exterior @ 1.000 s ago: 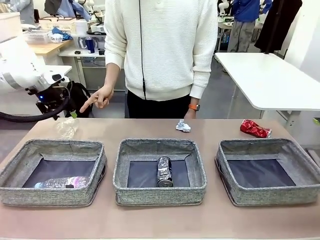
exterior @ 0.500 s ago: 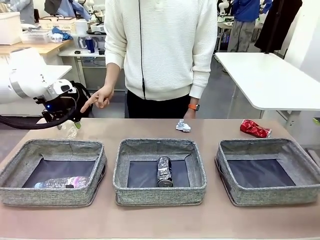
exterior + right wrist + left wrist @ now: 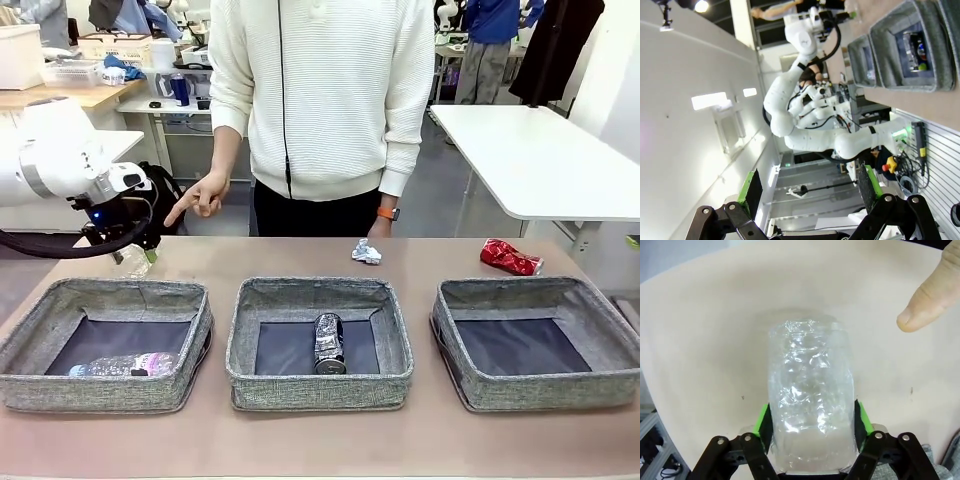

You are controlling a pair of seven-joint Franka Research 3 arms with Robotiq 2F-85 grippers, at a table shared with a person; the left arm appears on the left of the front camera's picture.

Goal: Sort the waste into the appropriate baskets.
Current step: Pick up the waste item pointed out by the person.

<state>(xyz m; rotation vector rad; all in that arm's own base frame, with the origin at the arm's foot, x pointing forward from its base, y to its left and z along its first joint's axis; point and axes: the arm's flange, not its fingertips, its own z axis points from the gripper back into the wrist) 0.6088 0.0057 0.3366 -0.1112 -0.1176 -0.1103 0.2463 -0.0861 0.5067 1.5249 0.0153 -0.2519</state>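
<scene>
- The left gripper (image 3: 812, 419) is pinching the clear plastic cup (image 3: 810, 385), its green pads (image 3: 763, 421) pressing against the cup's 2 sides low in the frame. This looks like a grasp for carrying the cup to a basket.
- In the front view the cup (image 3: 133, 261) is sitting at the left of the frame, on the tabletop (image 3: 420, 440) just behind the left basket (image 3: 110, 392).
- The person's hand (image 3: 200, 196) is pointing down toward the cup from the upper middle-left, probably marking it as the next piece.
- The right gripper (image 3: 808, 192) is standing spread at the bottom of its own view, holding nothing. It is probably waiting away from the work.
- 3 baskets are lining the lower half of the frame so that each kind of waste is getting its own bin: the left one, the middle basket (image 3: 320, 392) and the right basket (image 3: 540, 392).
- 1 clear plastic bottle (image 3: 125, 366) is lying in the left basket, so the cup probably belongs there too.
- 1 crushed dark blue-silver can (image 3: 329, 343) is lying in the middle basket.
- 1 crushed red can (image 3: 510, 257) is waiting on the tabletop at the right, behind the right basket.
- 1 crumpled white paper wad (image 3: 366, 251) is lying at the centre, behind the middle basket.
- In all, 5 pieces of waste are showing: 2 are binned and 3 are not yet sorted.
</scene>
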